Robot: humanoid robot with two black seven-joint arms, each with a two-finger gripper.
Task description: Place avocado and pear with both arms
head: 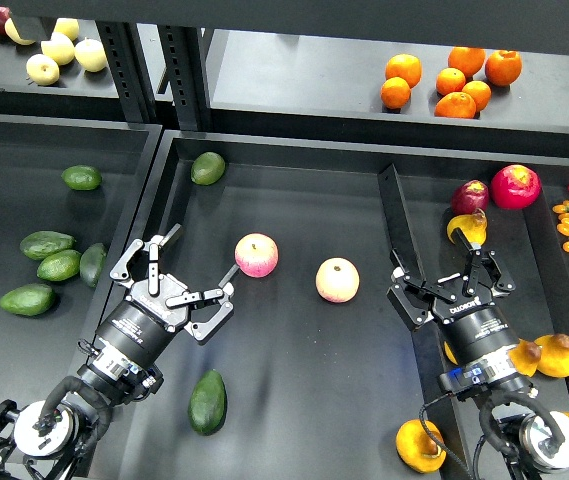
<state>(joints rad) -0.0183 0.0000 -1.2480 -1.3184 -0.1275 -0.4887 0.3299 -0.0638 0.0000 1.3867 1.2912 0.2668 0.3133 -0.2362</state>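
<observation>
Now | middle tray point(294, 190): two avocados, two apples point(256, 255) | right tray point(549, 290): pear point(419, 446)

Black arms, black-and-silver two-finger tools

Eight avocados point(208, 401), seven oranges point(403, 70), two pink-and-cream apples point(256, 255), four pale yellow fruits point(43, 68).

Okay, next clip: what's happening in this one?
A two-armed robot is working over produce bins. Its left gripper hangs open and empty above the middle bin, where the dark green avocado lies near the front beside two pink-and-cream apples. The right gripper is open at a yellow-orange pear by the bin divider, not clearly holding it. Neither fruit looks lifted yet.
</observation>
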